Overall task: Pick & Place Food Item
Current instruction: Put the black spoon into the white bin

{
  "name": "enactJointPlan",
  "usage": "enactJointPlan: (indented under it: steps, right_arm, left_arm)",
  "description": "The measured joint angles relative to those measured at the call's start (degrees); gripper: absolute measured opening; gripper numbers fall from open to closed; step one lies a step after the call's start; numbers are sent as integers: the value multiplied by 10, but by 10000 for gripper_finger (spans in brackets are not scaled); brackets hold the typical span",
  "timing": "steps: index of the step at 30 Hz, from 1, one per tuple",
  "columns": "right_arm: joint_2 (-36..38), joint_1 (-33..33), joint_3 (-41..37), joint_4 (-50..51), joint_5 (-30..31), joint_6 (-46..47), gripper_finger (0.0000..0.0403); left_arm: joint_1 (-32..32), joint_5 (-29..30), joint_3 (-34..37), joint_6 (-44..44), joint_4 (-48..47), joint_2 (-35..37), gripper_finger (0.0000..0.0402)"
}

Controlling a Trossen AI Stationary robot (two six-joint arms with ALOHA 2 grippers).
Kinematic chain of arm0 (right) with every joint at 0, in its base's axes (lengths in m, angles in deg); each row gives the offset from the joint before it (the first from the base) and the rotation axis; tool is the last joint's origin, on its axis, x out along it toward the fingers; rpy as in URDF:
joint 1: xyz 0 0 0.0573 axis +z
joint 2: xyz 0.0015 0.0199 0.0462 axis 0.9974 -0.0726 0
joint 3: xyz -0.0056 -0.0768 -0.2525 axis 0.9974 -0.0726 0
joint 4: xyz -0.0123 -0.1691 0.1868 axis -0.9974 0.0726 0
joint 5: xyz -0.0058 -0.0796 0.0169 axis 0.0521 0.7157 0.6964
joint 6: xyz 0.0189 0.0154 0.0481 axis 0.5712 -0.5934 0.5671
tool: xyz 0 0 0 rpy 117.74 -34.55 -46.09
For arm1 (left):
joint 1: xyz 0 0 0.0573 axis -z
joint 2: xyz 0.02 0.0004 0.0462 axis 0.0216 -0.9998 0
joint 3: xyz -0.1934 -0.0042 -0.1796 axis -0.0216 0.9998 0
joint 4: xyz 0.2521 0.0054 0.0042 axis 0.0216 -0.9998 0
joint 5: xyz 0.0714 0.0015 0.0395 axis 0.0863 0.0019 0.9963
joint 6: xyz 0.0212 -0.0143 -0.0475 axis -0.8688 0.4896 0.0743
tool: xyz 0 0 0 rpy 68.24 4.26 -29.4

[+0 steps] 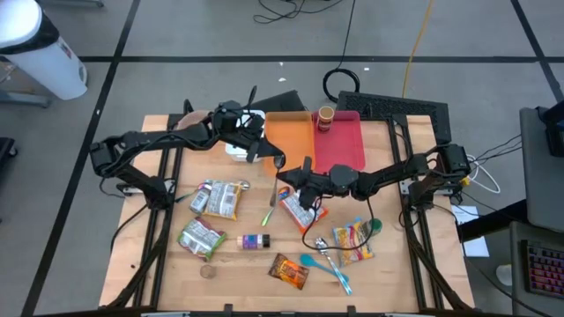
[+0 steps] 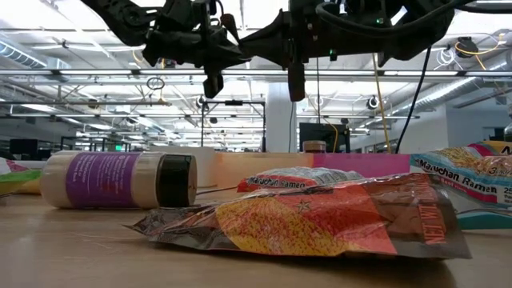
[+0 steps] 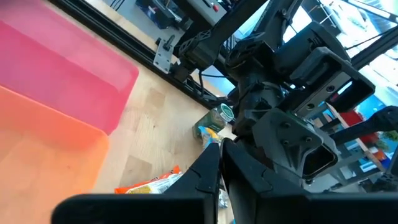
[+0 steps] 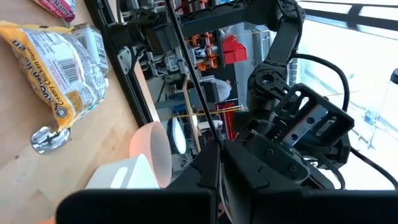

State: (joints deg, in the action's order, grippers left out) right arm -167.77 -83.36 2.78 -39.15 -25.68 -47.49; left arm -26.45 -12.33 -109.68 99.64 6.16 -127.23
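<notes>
On the wooden table (image 1: pixel 388 277), the right gripper (image 1: pixel 298 180) hangs near the middle, just off the near edge of the red tray (image 1: pixel 345 145), above the Maruchan ramen packet (image 1: pixel 298 209) that lies there. Its fingers are pressed together on the thin handle of a spoon, as the right wrist view shows. The left gripper (image 1: pixel 266 151) hovers over the near edge of the orange tray (image 1: pixel 286 132), close beside the right one; its fingers are nearly together, at the same spoon. From table height both grippers stand clear above the items, the right one holding the spoon.

A small brown cup (image 1: pixel 325 117) stands in the red tray, near its far left corner. Toward the table's left side lie a cream chicken ramen packet (image 1: pixel 220 199) and a green snack bag (image 1: pixel 201 237). A purple-labelled bottle (image 1: pixel 254 241) lies on its side near the centre front, with an orange-brown foil snack packet (image 1: pixel 289 270) closer to the near edge. A colourful Maruchan ramen packet and a blue spoon (image 1: pixel 324 266) lie toward the right front.
</notes>
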Motion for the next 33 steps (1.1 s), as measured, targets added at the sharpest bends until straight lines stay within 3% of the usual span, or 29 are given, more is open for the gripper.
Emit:
enactJointPlan:
  steps: [12, 25, 33]
  right_arm:
    - [1, 0, 1, -2, 14, 28, 1]
    - [-1, 0, -1, 2, 17, 51, 1]
    - [9, 0, 0, 0, 75, 75, 1]
  left_arm:
    - [0, -11, 0, -62, 59, 0, 31]
    - [-6, -23, 0, -82, 93, 1, 215]
    - [-42, -101, 0, -118, 140, 38, 249]
